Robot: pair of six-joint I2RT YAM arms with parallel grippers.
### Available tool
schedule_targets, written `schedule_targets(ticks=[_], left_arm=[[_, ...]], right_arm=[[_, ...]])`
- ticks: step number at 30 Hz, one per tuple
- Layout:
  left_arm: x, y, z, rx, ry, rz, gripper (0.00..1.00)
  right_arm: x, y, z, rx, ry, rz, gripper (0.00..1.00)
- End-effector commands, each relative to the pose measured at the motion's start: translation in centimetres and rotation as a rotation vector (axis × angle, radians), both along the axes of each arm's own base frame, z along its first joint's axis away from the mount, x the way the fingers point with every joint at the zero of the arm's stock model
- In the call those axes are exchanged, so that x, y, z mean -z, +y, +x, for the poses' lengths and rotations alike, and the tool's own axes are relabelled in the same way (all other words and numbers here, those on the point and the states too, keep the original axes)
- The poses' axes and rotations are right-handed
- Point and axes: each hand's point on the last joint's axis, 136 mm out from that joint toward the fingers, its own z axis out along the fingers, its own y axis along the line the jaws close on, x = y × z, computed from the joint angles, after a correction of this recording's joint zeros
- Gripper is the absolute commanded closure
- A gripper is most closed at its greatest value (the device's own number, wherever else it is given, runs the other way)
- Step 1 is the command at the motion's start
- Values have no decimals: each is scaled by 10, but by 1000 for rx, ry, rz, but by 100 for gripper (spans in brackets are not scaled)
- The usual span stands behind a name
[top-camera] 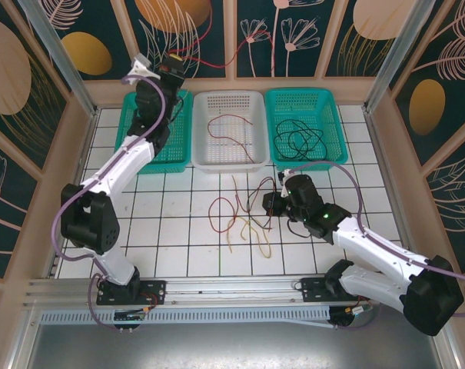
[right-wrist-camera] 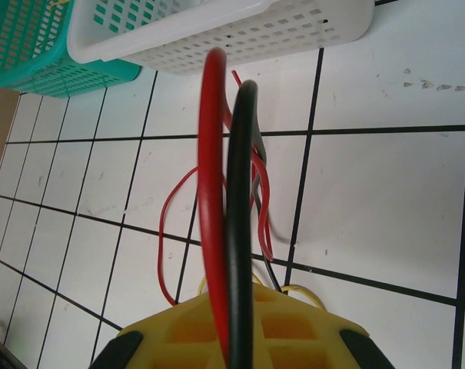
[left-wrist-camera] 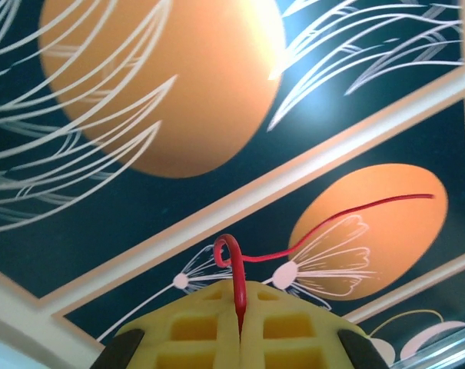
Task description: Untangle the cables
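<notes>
Right gripper [right-wrist-camera: 236,338] clamped on two cables

A red cable [right-wrist-camera: 210,192] and a black cable [right-wrist-camera: 241,192] run side by side from between the closed yellow fingers [right-wrist-camera: 186,332] up toward the white basket [right-wrist-camera: 217,34], with the red one on the left, pressed against the black. On the white tiled table [right-wrist-camera: 370,192], below the white basket, a red loop [right-wrist-camera: 164,231] lies spread behind the two strands. A pale yellow cable [right-wrist-camera: 297,290] curls farther below the basket, just beside the fingers. A teal basket [right-wrist-camera: 32,46] stands immediately left of the white basket.
</notes>
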Motion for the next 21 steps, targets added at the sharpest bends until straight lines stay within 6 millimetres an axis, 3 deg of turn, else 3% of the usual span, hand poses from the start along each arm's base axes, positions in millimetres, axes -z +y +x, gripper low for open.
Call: schedule_targets(ticks=[1, 5, 7, 9, 10, 12, 13, 16, 21], left_arm=[[27, -4, 5, 2, -11, -130, 100], [67, -21, 2, 29, 66, -103, 99], [91, -40, -1, 87, 122, -68, 65], [114, -66, -10, 165, 180, -15, 41], [126, -77, -17, 194, 208, 13, 21], [144, -82, -34, 208, 251, 42, 16], [148, -79, -44, 202, 262, 43, 5], [134, -74, -61, 202, 259, 94, 1], [86, -74, -81, 249, 220, 296, 1]], right_arm=[[-23, 1, 5, 21, -48, 33, 93], [-25, -1, 5, 28, -53, 32, 93], [-26, -3, 4, 32, -56, 30, 93], [-27, -5, 4, 37, -63, 28, 93], [-29, -5, 5, 40, -66, 28, 93], [-34, -6, 7, 42, -74, 29, 92], [-36, -7, 7, 44, -77, 30, 92], [-43, -5, 9, 40, -87, 40, 92], [-51, -4, 13, 26, -104, 18, 91]])
